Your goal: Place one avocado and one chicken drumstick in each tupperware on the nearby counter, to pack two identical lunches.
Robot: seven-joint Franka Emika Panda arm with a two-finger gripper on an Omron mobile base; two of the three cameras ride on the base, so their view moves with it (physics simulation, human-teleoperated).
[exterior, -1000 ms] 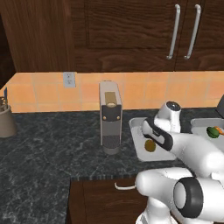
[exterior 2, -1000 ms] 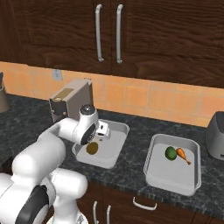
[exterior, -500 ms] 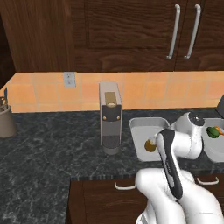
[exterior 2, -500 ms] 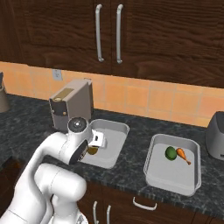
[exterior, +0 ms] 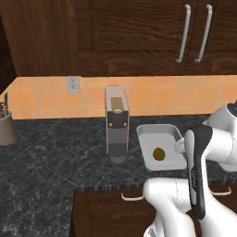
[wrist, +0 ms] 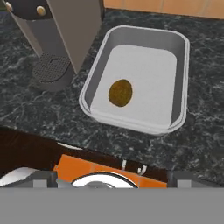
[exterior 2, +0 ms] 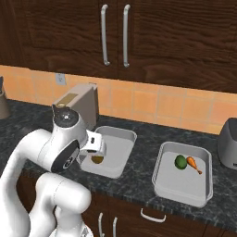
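Grey tupperware (wrist: pixel 135 83) is lying under my hand (exterior 2: pixel 95 146), which I am holding spread wide and empty above it; one brown avocado (wrist: pixel 120 92) is sitting inside. Further along the counter (exterior 2: pixel 139 169), another tupperware (exterior 2: pixel 183 178) is holding a green avocado (exterior 2: pixel 180 161) touching a chicken drumstick (exterior 2: pixel 193 164)

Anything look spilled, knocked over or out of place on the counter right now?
Nothing spilled or tipped. The left tupperware holds one brownish avocado and no drumstick; the right tupperware holds a green avocado and a chicken drumstick. The coffee machine stands upright.
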